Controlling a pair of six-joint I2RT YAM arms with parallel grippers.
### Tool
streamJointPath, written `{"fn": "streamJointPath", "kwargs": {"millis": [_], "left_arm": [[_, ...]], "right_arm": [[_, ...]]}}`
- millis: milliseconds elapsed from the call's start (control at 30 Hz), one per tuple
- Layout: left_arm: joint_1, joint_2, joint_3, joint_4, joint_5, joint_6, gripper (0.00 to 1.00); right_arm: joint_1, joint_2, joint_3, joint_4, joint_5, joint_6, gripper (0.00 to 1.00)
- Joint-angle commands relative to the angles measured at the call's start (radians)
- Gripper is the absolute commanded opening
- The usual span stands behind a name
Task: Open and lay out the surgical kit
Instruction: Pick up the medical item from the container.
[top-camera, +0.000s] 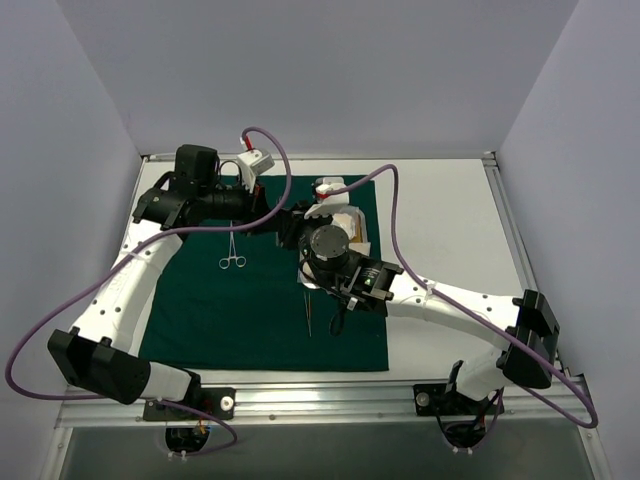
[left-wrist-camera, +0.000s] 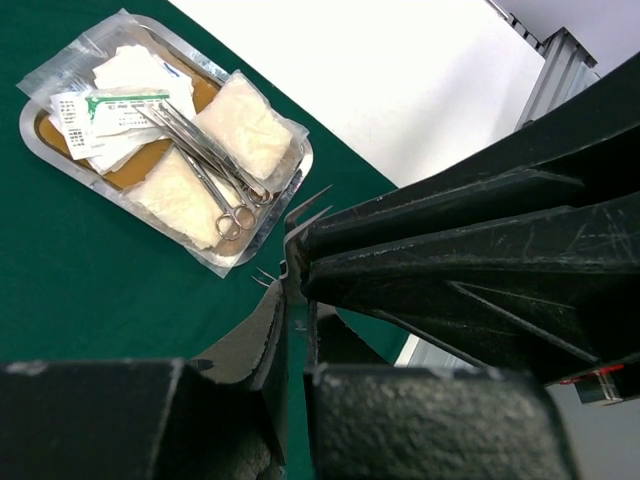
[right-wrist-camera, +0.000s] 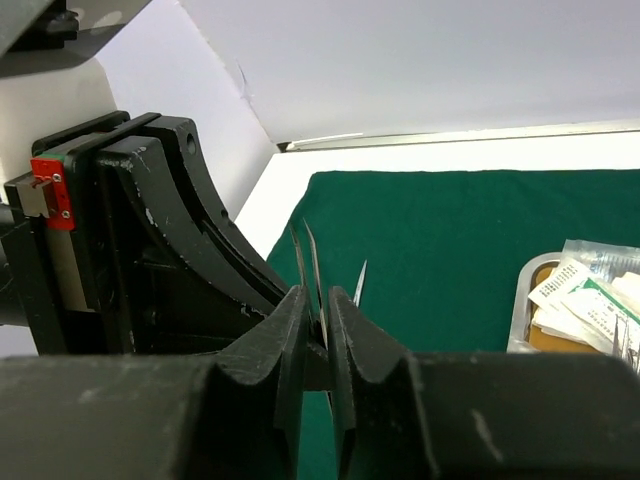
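The dark green cloth (top-camera: 200, 310) lies spread flat. The steel tray (left-wrist-camera: 40, 135) sits at its far right and holds ring-handled clamps (left-wrist-camera: 215, 170), white gauze pads (left-wrist-camera: 245, 125) and clear packets (left-wrist-camera: 115, 105). In the top view the tray (top-camera: 357, 228) is half hidden by the arms. My left gripper (top-camera: 280, 225) and right gripper (top-camera: 318, 272) meet tip to tip beside the tray. The right gripper (right-wrist-camera: 320, 320) is shut on thin tweezers (right-wrist-camera: 311, 262) that point away from it. The left gripper (left-wrist-camera: 290, 270) is closed at its tips at the same spot, with tweezer tips (left-wrist-camera: 310, 203) showing just beyond.
One clamp (top-camera: 232, 251) lies on the cloth's left part. A thin tweezers (top-camera: 308, 312) lies on the cloth near the middle, under the right arm. Bare white table (top-camera: 440, 215) lies right of the cloth. Grey walls stand behind and at both sides.
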Motion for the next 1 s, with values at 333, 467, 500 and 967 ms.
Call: {"fn": "streamJointPath", "kwargs": {"millis": [333,467,500,967], "left_arm": [[-0.035,-0.01,-0.006,0.04,0.08,0.013,0.02],[-0.037,-0.013,0.003,0.036,0.075,0.011,0.02],[-0.037,-0.014,0.004,0.034,0.077,0.01,0.02],[-0.03,-0.024,0.069,-0.13,0.048,0.149,0.69]], "right_arm": [[-0.038,0.028,0.041,0.026,-0.189,0.036,0.2],[-0.034,0.014,0.064,-0.024,-0.126,0.015,0.08],[-0.037,0.016,0.067,-0.034,-0.121,0.025,0.07],[-0.095,-0.005,0.089,-0.308,-0.04,0.116,0.0]]}}
